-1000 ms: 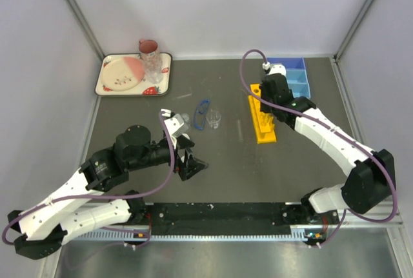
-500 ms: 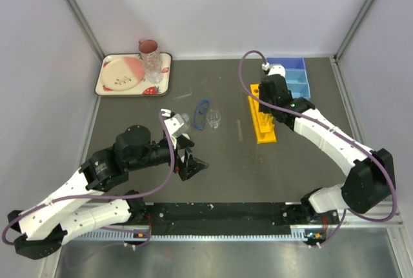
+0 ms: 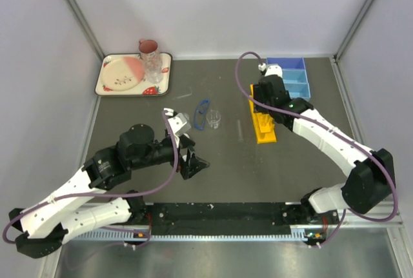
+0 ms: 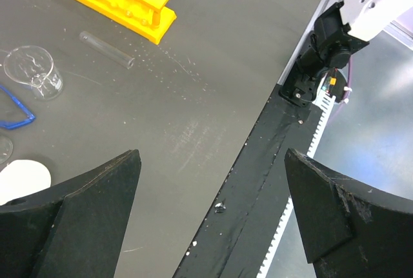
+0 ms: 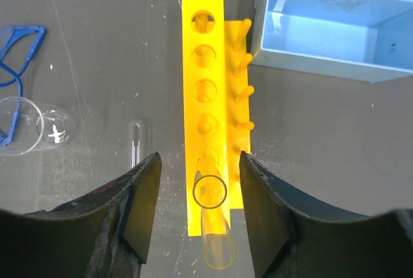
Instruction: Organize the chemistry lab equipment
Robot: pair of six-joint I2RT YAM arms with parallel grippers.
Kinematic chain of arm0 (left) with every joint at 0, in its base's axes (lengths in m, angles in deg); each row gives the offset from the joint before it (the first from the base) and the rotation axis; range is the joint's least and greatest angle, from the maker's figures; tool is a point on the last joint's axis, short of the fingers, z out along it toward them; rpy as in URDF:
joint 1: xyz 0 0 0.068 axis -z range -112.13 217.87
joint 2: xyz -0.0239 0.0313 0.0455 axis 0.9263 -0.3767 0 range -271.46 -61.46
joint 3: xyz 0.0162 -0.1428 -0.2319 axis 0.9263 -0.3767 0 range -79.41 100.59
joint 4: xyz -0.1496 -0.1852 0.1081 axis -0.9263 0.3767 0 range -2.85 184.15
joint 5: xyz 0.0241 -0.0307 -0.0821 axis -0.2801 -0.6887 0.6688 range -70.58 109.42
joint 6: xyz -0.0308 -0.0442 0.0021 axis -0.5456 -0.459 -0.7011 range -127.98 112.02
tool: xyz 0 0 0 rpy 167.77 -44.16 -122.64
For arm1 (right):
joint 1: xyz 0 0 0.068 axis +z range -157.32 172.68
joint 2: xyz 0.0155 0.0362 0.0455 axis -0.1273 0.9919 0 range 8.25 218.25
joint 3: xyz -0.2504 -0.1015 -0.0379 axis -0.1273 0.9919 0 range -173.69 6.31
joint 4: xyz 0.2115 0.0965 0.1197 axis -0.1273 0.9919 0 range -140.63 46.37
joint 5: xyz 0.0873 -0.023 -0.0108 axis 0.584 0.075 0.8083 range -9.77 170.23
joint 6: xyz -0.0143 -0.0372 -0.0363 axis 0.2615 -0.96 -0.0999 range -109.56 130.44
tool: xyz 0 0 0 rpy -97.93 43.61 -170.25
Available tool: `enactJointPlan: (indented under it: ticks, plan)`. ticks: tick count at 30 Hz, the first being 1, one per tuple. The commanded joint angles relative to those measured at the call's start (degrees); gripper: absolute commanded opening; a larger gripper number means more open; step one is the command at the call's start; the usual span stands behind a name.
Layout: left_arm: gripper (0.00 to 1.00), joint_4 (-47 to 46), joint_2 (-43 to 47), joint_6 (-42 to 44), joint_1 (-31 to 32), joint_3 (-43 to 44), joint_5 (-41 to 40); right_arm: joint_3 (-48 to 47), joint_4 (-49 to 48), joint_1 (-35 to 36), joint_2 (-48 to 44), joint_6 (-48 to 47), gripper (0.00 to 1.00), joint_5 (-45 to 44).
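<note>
A glass tube (image 5: 210, 191) is seen standing upright in the end hole of the yellow holed tube rack (image 5: 204, 71), directly between the fingers (image 5: 132, 207) of the right pincer (image 5: 199, 158). These fingers are held apart, a gap is visible on each side of the tube, and nothing is gripped. The rack is laid lengthwise, running straight ahead of this pincer.

A second glass tube (image 5: 135, 141) is lying flat on the dark surface (image 5: 322, 162), just left of the rack and ahead of the pincer's left finger. Farther to the left, the small clear beaker (image 5: 29, 125) is set upright, with the blue-rimmed goggles (image 5: 18, 49) just beyond it. Ahead and to the right, the blue divided tray (image 5: 310, 68) is placed close beside the rack's far end. Whether the two touch cannot be told.

The left pincer (image 4: 210, 162) is spread wide and holds nothing, above the surface near its front edge. A small white round dish (image 4: 24, 178) is seen beside its left finger in the wrist view.

Well beyond the left pincer, in the far corner, a cream strawberry-patterned tray (image 3: 106, 88) is placed. It carries a plate (image 3: 122, 75) and a clear tumbler (image 3: 153, 68), and a pink mug (image 3: 149, 47) stands at its far edge.
</note>
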Motion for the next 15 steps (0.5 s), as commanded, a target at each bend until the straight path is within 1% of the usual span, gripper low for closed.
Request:
enactJointPlan:
  ticks: [1, 4, 8, 9, 11, 12, 13, 14, 15]
  plan:
    - [0.99, -2.8, -3.1, -0.2, -0.1, 1.1, -1.9, -7.3, 1.3, 1.7, -4.6, -2.3, 0.55, -2.2]
    - [0.99, -4.1, -6.6, -1.4, -0.1, 1.6, -3.6, -10.1, 4.3, 2.4, -6.7, -3.5, 0.56, -3.4]
    - [0.99, -5.5, -13.6, -4.4, -0.1, 4.3, -6.9, -11.9, 7.7, 2.4, -12.9, -3.7, 0.58, -3.6]
    - [0.99, -5.8, -16.8, -5.2, -0.1, 5.0, -7.5, -12.0, 8.9, 2.4, -14.1, -3.6, 0.60, -3.5]
    - [0.99, -6.6, -20.2, -8.0, -0.1, 7.1, -9.5, -11.9, 10.3, 2.5, -16.6, -2.5, 0.61, -1.9]
    - [0.98, -6.6, -23.8, -8.9, -0.1, 8.1, -9.5, -11.7, 11.9, 2.7, -17.3, -2.1, 0.61, -1.7]
    - [0.97, -6.7, -25.8, -11.0, -0.1, 9.2, -11.3, -11.6, 12.6, 3.0, -18.0, -1.9, 0.61, -1.9]
    - [0.96, -6.7, -27.8, -12.1, 0.0, 11.5, -11.2, -11.3, 13.5, 3.2, -18.7, -1.9, 0.61, -2.4]
    - [0.95, -6.5, -31.6, -13.3, 0.0, 12.8, -11.4, -10.5, 14.4, 3.3, -20.1, -1.8, 0.61, -3.0]
